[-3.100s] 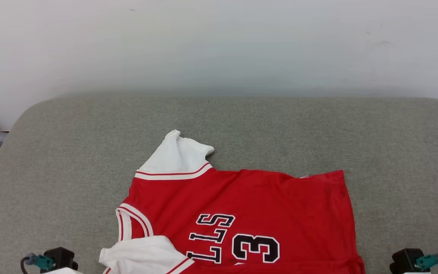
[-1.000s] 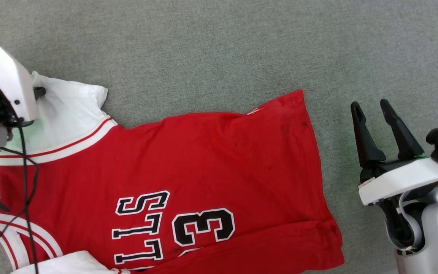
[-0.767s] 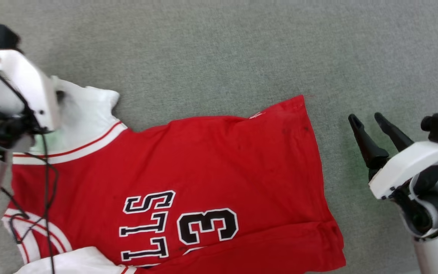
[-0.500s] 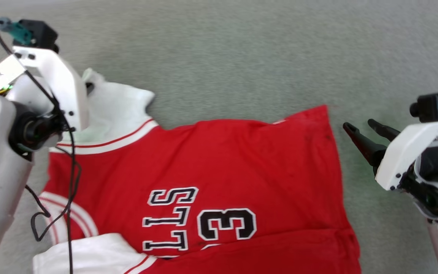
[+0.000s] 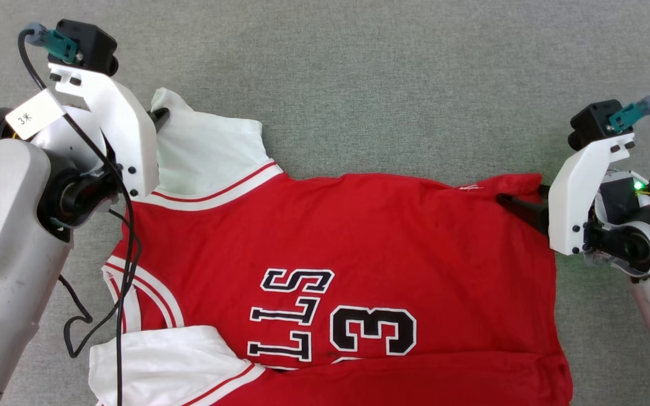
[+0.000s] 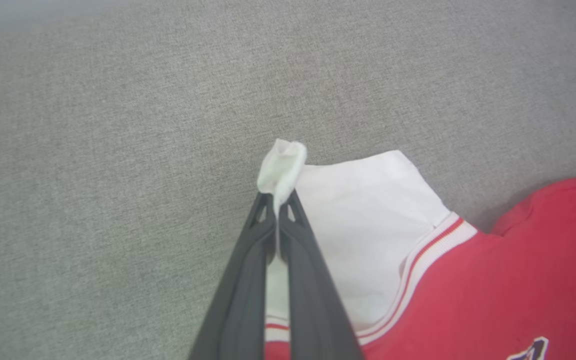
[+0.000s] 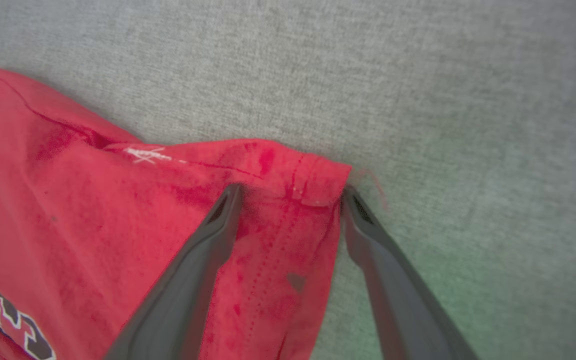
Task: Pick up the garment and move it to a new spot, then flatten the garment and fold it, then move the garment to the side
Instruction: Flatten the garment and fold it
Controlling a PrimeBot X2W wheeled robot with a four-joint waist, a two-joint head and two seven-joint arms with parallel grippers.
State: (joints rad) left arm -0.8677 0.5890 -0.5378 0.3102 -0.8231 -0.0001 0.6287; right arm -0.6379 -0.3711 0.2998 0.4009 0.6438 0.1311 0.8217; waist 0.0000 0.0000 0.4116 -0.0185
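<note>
The garment (image 5: 347, 237) lies spread on the grey padded surface (image 5: 359, 84), lettering upward, collar end toward the robot's left and hem toward its right. Its near edge is doubled over and runs off the bottom of the head view. On the left gripper (image 6: 278, 197) the jaws are together, clamped on the tip of the far white sleeve (image 5: 206, 152), with a small tuft of cloth standing above the fingertips. On the right gripper (image 7: 292, 192) the jaws are apart and straddle the far hem corner (image 7: 313, 170): one finger lies over the red cloth, the other on the surface just beside the edge, and nothing is gripped there. The wrist view does not settle whether either finger has got beneath the cloth. In my judgement, the step in hand is securing this second corner ahead of a lift. The right jaws should close only with both layers of the hem between them, biting inside the stitched seam rather than at the loose thread. The left hold looks shallow, so both arms should rise together and evenly, keeping the far edge taut without strain, or the sleeve may slip free.
</note>
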